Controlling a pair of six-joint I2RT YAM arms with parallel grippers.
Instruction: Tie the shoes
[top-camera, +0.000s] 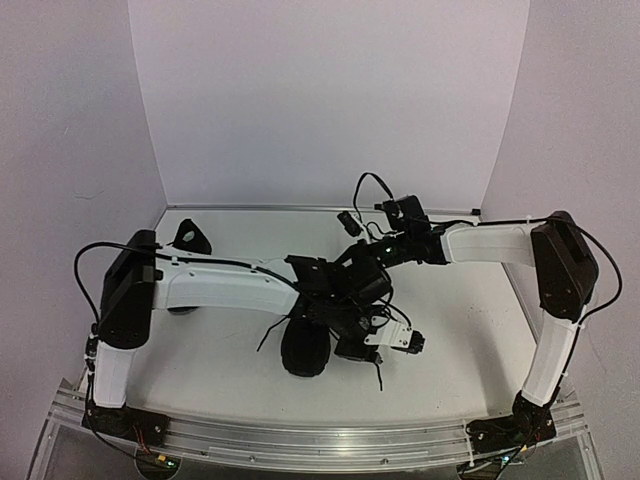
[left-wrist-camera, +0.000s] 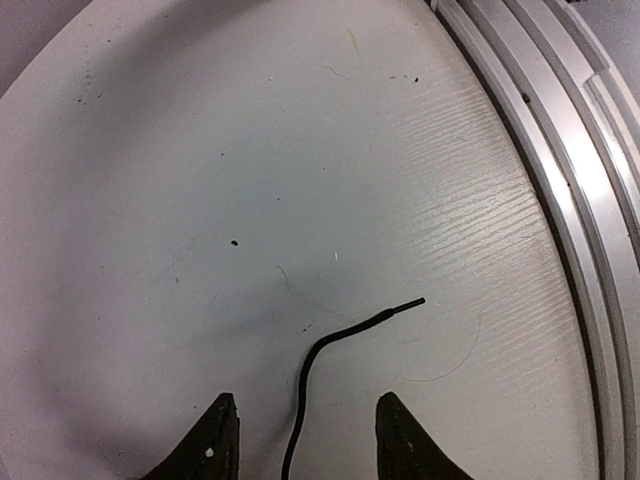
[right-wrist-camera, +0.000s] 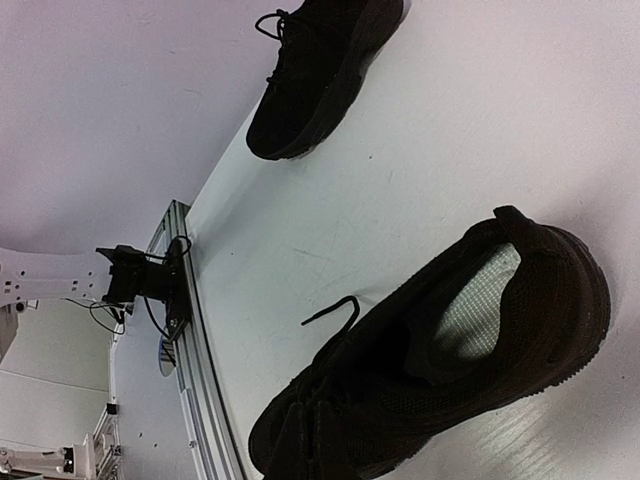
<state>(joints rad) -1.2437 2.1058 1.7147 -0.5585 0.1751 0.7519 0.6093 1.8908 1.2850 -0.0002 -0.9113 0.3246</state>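
Near shoe lies at the centre of the table, partly under the left arm; far shoe sits far left, well apart. One lace trails loose between the parted jaws of the left gripper, unclamped; right gripper hovers beyond centre, jaws together. Risk: closing too high misses the thin lace; dragging it could shift the shoe. The arms hide the eyelets from above; black-on-black detail is unreadable.

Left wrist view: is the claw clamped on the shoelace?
No, the left claw stands open, and the shoelace lies on the table between its fingers, touching neither.
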